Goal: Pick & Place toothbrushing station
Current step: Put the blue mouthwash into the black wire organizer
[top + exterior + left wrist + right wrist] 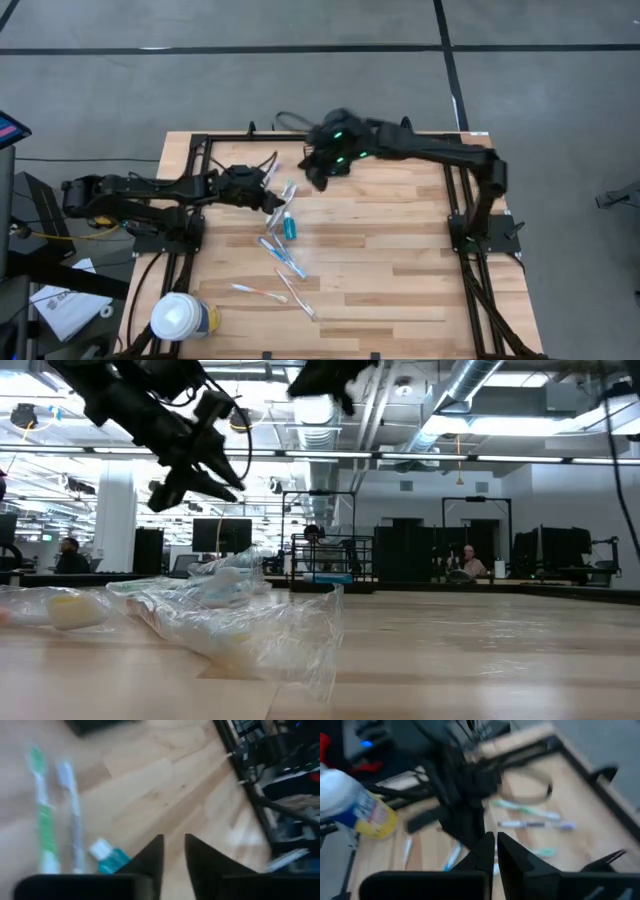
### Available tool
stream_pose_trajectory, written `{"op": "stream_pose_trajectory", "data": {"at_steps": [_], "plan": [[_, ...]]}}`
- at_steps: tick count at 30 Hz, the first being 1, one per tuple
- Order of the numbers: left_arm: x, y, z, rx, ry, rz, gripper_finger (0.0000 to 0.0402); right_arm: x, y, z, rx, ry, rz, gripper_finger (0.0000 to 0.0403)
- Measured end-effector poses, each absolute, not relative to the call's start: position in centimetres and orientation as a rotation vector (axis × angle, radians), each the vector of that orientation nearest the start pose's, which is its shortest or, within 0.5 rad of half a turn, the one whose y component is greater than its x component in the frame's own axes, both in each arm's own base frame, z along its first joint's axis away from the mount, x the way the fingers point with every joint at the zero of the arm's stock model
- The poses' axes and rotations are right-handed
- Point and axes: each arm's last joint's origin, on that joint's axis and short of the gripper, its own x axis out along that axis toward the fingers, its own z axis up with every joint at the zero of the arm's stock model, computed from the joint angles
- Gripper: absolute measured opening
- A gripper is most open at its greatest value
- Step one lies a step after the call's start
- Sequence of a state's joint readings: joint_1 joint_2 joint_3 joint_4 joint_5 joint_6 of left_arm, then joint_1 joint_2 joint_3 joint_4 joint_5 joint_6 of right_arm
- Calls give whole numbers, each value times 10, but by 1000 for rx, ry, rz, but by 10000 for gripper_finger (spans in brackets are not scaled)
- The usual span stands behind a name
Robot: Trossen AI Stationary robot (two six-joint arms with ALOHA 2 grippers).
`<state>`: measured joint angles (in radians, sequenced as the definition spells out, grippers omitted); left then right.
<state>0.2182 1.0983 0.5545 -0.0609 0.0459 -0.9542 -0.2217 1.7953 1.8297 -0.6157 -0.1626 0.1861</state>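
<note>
Several toothbrushes (283, 262) lie loose on the wooden surface (400, 250), scattered from near the far edge toward the near edge. Most have their long axes running diagonally, and a small teal toothpaste tube (290, 226) lies among them. The left gripper (272, 196) hangs over the far end of this scatter, its fingers (150, 857) slightly apart, gripping nothing. The right gripper (318, 180) is raised near the far edge, fingers together, empty. A white-lidded cup (182, 317) stands at the near left corner.
</note>
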Motion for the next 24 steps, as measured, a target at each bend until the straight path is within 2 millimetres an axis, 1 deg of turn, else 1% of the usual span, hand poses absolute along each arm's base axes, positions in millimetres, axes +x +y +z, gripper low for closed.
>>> {"op": "stream_pose_trajectory", "data": {"at_steps": [2,5,8,12,16,20,24], "plan": [[222,45,201,-1074,494,451,130,374,-86,395,267,540,-114,33],[232,42,189,-1143,512,464,185,346,-88,416,231,533,-126,58],[240,38,176,-1206,568,467,219,321,-89,432,197,539,-139,79],[245,33,161,-1282,663,449,228,295,-88,443,143,565,-140,106],[246,32,156,-1339,692,465,222,278,-88,447,80,607,-132,131],[245,37,155,-1343,666,529,215,270,-89,448,67,632,-108,150],[240,45,152,-1344,676,600,214,271,-88,444,56,639,-51,157]]}}
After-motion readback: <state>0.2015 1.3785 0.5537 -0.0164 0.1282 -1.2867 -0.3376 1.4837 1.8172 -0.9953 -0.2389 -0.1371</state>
